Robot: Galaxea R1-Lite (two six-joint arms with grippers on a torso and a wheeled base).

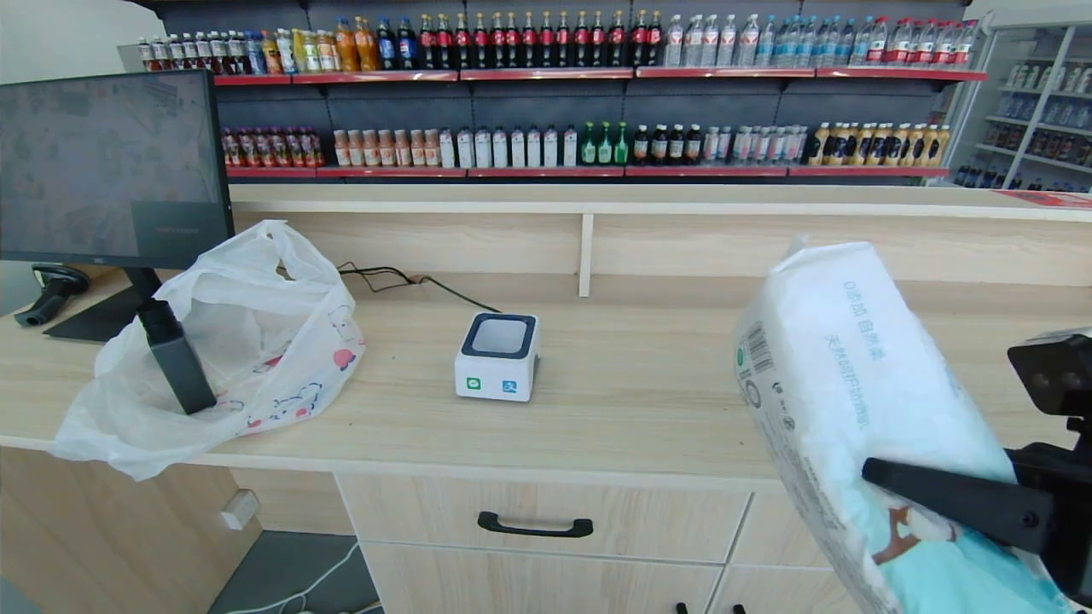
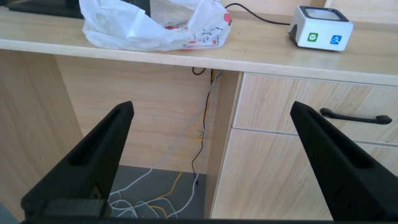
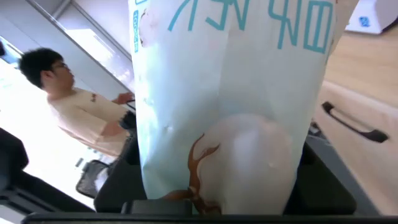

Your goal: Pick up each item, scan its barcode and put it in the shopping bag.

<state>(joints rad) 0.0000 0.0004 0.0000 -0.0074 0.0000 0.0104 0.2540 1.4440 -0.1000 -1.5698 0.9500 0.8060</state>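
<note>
Right gripper (image 3: 221, 180) pinches the lower end of the white-and-teal pack (image 1: 840, 384), which is tilted over the counter's (image 1: 648, 384) near right edge, well right of the scanner (image 1: 497, 367). Left gripper (image 2: 212, 109) hangs spread wide in front of the counter, near the shopping bag (image 1: 256, 341) at left. Step in hand, scan: carry the pack left and turn its narrow side, probably the barcode panel, squarely down at the scanner window.

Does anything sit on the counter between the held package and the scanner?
Nothing visible does. The package, held in the right gripper, is raised to the right of the scanner, with only bare counter between them.
</note>
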